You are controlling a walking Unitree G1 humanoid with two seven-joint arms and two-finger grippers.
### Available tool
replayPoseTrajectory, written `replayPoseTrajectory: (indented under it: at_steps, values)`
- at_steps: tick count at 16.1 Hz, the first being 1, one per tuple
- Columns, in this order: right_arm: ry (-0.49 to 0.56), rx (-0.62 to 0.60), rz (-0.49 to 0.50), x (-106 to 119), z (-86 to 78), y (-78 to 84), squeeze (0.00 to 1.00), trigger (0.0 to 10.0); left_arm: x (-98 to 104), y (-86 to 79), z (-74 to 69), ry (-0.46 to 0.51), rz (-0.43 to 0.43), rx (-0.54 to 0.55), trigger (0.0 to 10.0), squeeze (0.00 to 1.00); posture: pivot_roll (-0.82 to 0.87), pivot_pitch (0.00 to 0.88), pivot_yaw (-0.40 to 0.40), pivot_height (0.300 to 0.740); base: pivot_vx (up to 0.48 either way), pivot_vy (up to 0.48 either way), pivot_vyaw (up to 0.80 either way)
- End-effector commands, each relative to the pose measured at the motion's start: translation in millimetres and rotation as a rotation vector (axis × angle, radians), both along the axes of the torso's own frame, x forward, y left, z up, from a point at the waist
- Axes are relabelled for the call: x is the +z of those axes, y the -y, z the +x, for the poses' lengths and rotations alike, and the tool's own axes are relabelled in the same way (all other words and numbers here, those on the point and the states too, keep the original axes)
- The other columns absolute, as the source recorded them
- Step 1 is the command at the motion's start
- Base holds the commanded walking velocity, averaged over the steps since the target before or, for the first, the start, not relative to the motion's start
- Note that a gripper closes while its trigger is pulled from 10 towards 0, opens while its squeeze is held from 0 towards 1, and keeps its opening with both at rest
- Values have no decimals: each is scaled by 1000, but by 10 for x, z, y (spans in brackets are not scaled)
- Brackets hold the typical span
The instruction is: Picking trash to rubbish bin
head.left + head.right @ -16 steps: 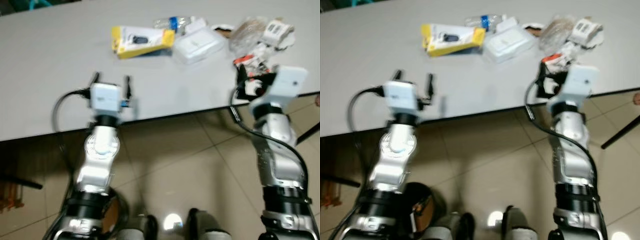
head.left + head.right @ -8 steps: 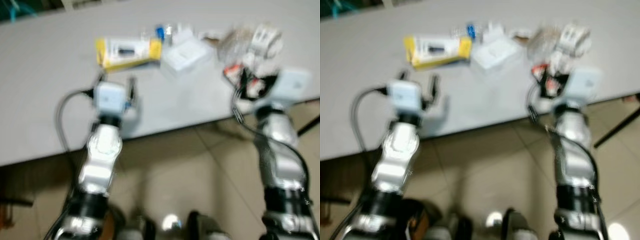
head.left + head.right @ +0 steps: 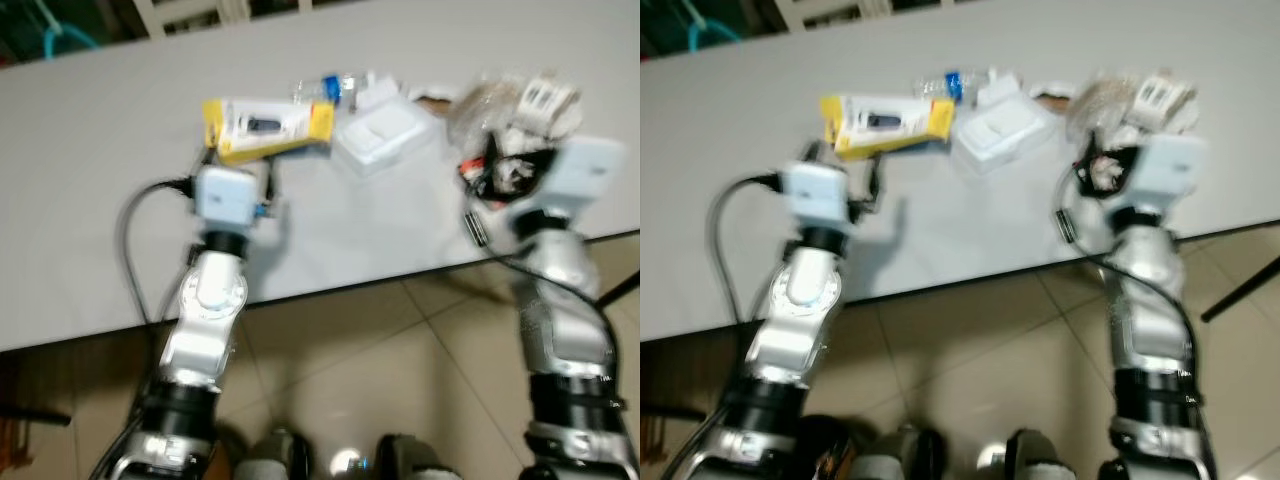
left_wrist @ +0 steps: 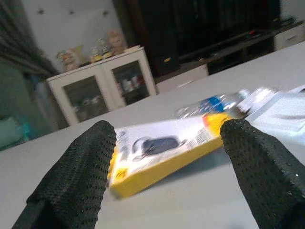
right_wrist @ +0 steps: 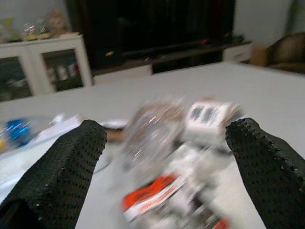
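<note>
trash lies in a loose row on the far half of a grey table [image 3: 90,200]. from the robot's left to its right: a yellow pack [image 3: 268,128] with a dark item behind a clear window, a plastic bottle [image 3: 325,88] with a blue label just behind it, a white box [image 3: 385,145] touching the pack's right end, and a heap of crumpled wrappers [image 3: 520,105], one piece of it red and white [image 5: 155,193].

left gripper [image 3: 240,165] hovers over the table just short of the yellow pack. its fingers [image 4: 81,167] are spread wide, and the left wrist view shows the pack lying flat between them, not touched.

right gripper [image 3: 1102,165] is at the near edge of the wrapper heap. its fingers [image 5: 62,162] are spread wide, with the wrappers in the gap between them; whether they touch cannot be told because of blur.

a white cabinet [image 4: 109,83] with glass doors stands beyond the table. tiled floor [image 3: 380,370] shows below the table's near edge, between the two arms.
</note>
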State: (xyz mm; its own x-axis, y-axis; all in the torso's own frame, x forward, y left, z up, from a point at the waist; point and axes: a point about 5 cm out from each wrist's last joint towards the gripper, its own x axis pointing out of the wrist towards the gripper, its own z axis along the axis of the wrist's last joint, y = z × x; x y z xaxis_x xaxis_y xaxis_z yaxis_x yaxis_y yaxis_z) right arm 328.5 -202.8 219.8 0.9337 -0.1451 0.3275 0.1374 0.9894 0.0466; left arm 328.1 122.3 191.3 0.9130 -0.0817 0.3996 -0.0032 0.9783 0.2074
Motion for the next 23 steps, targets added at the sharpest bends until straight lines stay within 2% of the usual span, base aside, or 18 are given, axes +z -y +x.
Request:
replayPoseTrajectory:
  at_steps: [1,14,18,20,23]
  values:
    - [1,25,4,3,13,-90,0,10000,23,-123,1,11,12,32,10000,0,38,230,90,740,330,0,0]
    - [-10,36,-1,1,23,-108,0,10000,37,-128,7,10,15,38,10000,0,42,249,88,740,327,0,0]
    - [-17,40,-2,-12,30,-127,0,10000,-47,-103,8,-30,31,15,10000,0,46,248,86,740,0,0,0]
    - [-25,42,-5,-23,32,-127,0,10000,-70,-109,6,-41,-4,17,10000,0,42,243,86,740,0,0,0]
    - [-27,57,-10,-28,31,-156,0,10000,-84,-116,19,-51,3,27,10000,0,36,239,85,740,0,0,0]
